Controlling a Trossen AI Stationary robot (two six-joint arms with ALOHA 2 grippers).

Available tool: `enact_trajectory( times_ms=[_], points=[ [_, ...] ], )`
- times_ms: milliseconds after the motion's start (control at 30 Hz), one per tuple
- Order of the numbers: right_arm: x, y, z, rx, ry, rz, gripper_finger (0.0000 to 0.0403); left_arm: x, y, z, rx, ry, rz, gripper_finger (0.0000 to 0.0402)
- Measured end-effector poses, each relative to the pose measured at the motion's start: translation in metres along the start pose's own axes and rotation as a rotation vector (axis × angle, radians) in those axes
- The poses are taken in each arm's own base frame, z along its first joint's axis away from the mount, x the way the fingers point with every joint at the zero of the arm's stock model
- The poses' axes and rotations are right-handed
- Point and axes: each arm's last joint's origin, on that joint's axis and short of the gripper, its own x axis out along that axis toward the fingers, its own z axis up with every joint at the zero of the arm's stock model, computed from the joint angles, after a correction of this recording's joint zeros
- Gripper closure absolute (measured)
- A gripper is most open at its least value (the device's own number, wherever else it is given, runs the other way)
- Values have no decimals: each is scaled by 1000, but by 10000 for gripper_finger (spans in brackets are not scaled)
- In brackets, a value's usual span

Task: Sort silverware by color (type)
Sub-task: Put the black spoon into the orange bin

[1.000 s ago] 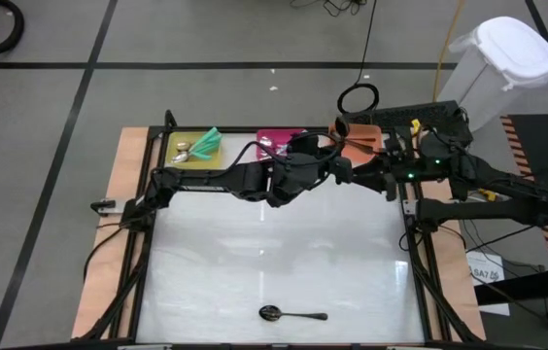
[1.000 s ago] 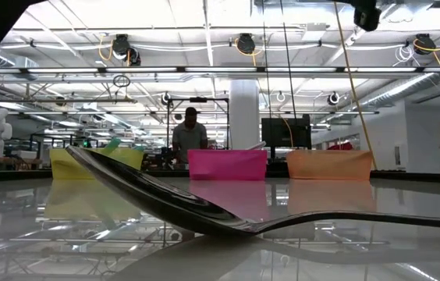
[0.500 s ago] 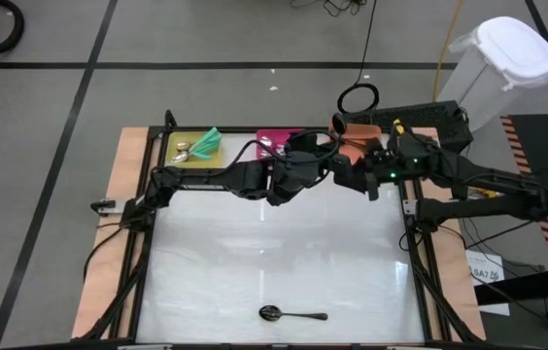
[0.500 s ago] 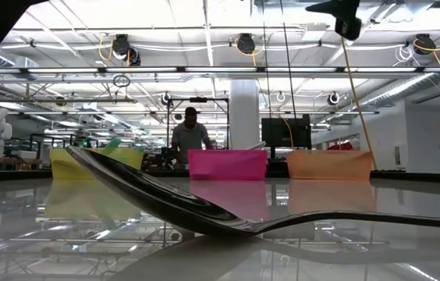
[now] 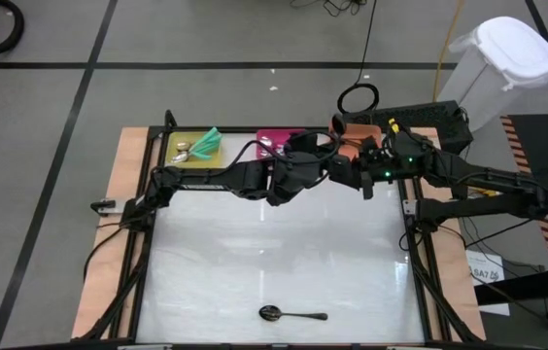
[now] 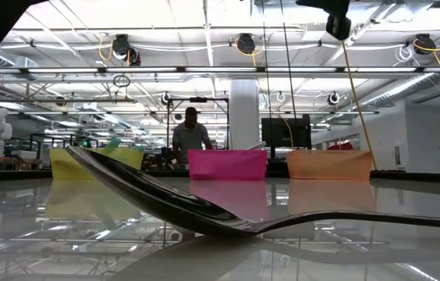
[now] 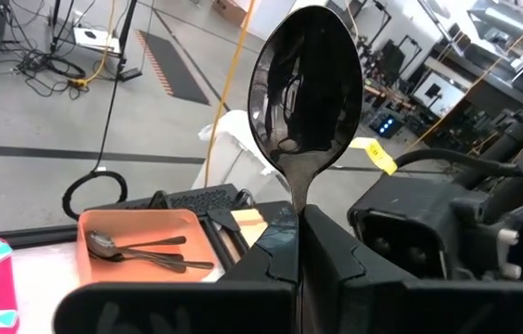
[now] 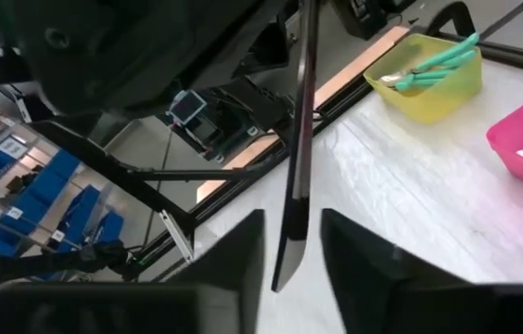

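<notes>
My left gripper (image 7: 299,218) (image 5: 330,167) is high over the table's far middle, shut on a dark grey-black spoon (image 7: 306,83) whose bowl sticks out past its fingertips. My right gripper (image 8: 291,246) (image 5: 359,177) is right beside it and open. Its fingers stand on either side of the spoon's handle end (image 8: 286,264) without touching it. Another dark spoon (image 5: 291,314) lies flat near the table's near edge and fills the low view (image 6: 204,212). The yellow bin (image 5: 193,148) holds teal-handled spoons. The orange bin (image 7: 146,243) holds dark spoons. My left gripper pinches the dark spoon between its two fingers on the handle just below the neck (image 7: 299,195). It comes from the table's left, and the spoon lies along the fingers. The spoon is lifted clear of the table, with the bowl (image 7: 306,83) beyond the fingertips.
Yellow, pink (image 5: 279,142) and orange (image 5: 357,136) bins stand in a row along the far edge, under and behind both grippers. A white lidded container (image 5: 496,68) stands off the table's far right corner. The white tabletop (image 5: 274,253) lies open between the bins and the lone spoon.
My right gripper has moved toward the table's left, closing in on my left gripper and the spoon it holds.
</notes>
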Motion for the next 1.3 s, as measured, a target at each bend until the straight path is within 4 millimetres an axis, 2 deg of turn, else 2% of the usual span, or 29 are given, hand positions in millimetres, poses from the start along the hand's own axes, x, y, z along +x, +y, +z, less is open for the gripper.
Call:
enact_trajectory(
  times_ms=[167,233,333,500,633,800,1033,1133,1300],
  points=[
    [0,0,0,0,1,-6,376,0,3,-3,24,21,19,399],
    [0,-1,0,-2,2,-8,394,0,3,-3,33,27,23,398],
    [0,-2,-1,15,2,-26,393,0,3,-4,38,38,19,386],
    [-2,-2,-2,28,14,-49,398,2,6,-7,44,122,-29,340],
    [-9,3,7,7,34,-125,399,-4,12,-6,37,226,-10,320],
    [-22,9,30,-69,68,-262,400,-30,24,17,103,326,62,317],
    [-21,0,61,-108,168,-400,401,-58,38,45,282,430,73,316],
    [-15,-8,73,-97,203,-400,401,-64,46,55,360,490,62,316],
    [-5,-22,89,-68,227,-387,401,-63,62,67,480,602,47,316]
  ],
)
